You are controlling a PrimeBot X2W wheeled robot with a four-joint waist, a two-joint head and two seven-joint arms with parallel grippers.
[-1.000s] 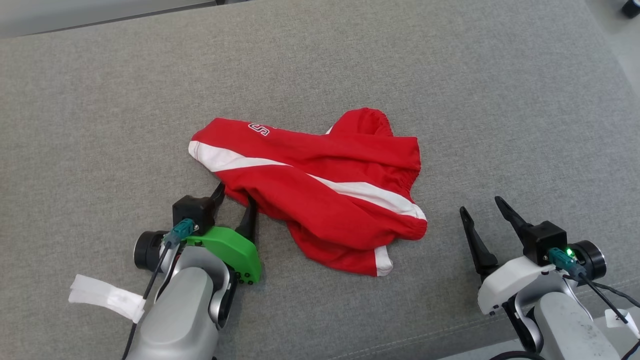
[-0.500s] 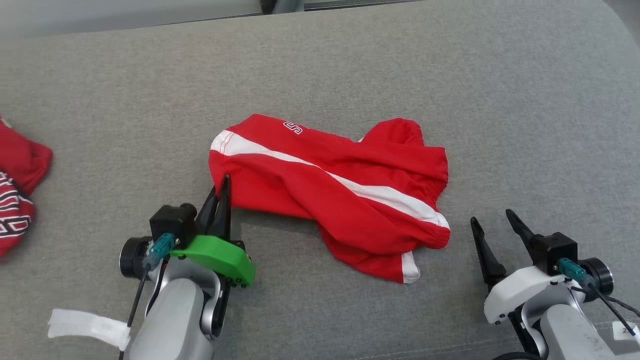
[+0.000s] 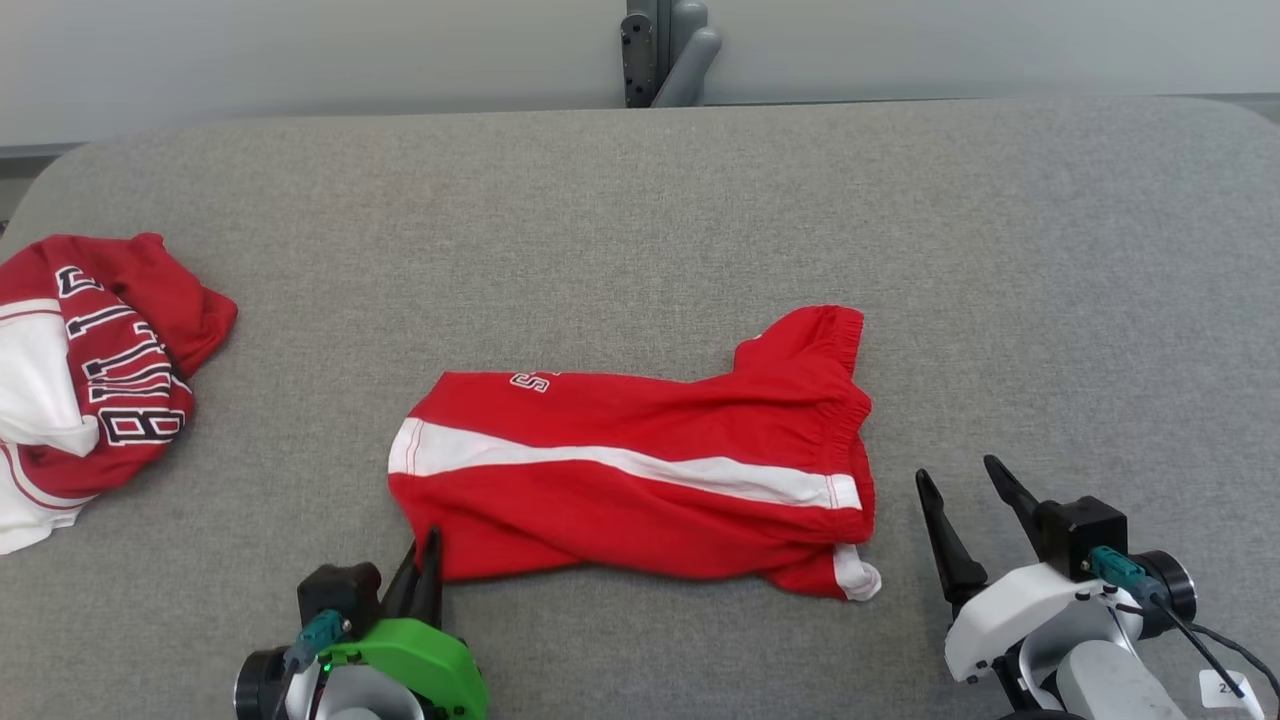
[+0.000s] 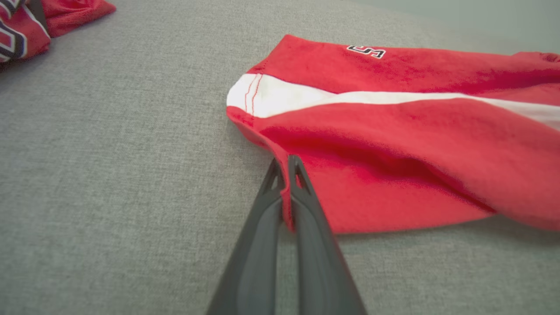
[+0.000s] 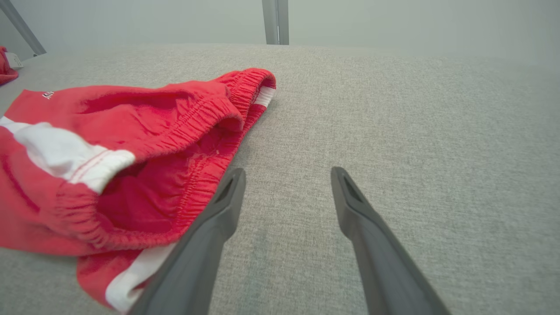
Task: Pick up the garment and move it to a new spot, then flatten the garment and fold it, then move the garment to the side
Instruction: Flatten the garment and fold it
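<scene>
Gripping red shorts (image 3: 640,470) hem, left gripper (image 3: 428,548) closed, right gripper (image 3: 962,478) spread

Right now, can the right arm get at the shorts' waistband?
Probably yes: the right pincer is open, close beside the elastic waistband of the red shorts, and nothing covers it.

A grey woven surface (image 3: 640,220) with rounded far corners spreads across the head view. Near its left edge lies a crumpled red and white jersey (image 3: 90,380) with block letters in black and white. Beyond the far edge a grey post (image 3: 660,55) stands against a pale wall (image 3: 300,50). In the right wrist view a thin slanted bar (image 5: 22,28) rises at far left, a small white tag (image 5: 15,60) near its foot.
</scene>
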